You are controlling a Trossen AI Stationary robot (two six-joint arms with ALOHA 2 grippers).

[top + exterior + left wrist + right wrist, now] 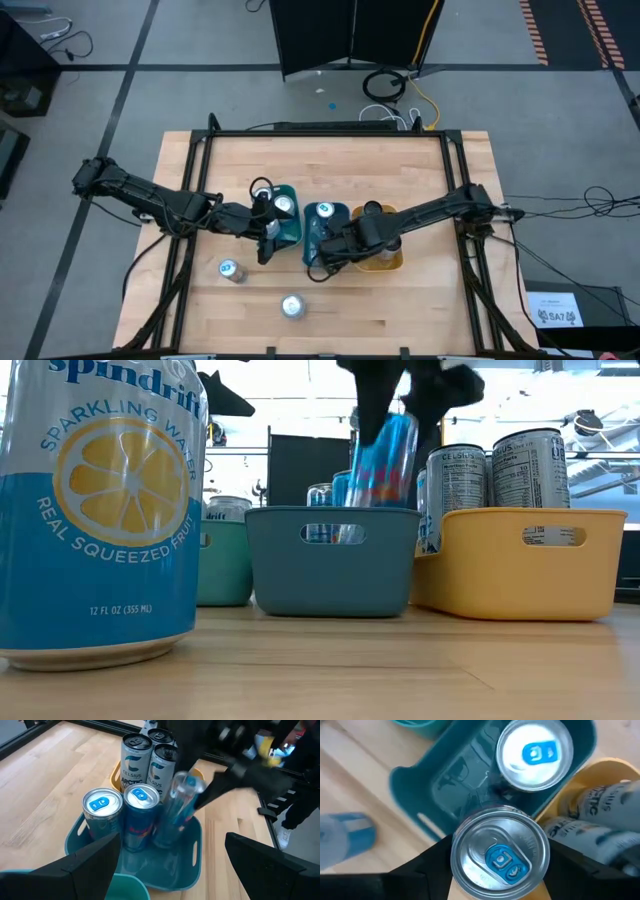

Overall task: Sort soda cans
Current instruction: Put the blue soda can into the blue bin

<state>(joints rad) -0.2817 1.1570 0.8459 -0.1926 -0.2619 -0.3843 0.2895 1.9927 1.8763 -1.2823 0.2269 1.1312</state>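
My right gripper is shut on a blue soda can and holds it tilted over the blue tray. Two like cans stand upright in that tray. Silver-and-white cans stand in the orange tray beside it. The green tray holds more than one can. Next to the green tray, my left gripper hangs open with nothing between its fingers. Two more cans stand on the table toward its near edge. My right gripper pinches the blue can's round wall between its two fingers, one on each side just below the top rim. The fingers come steeply from above. The can hangs tilted, top up, its lower end down inside the blue tray; whether it touches the floor is hidden.
The three trays stand in a row across the table's middle. A large blue lemon-printed can stands close to the low camera. Bare wood lies around the two loose cans and along the near edge. A black frame runs along the table's far edge.
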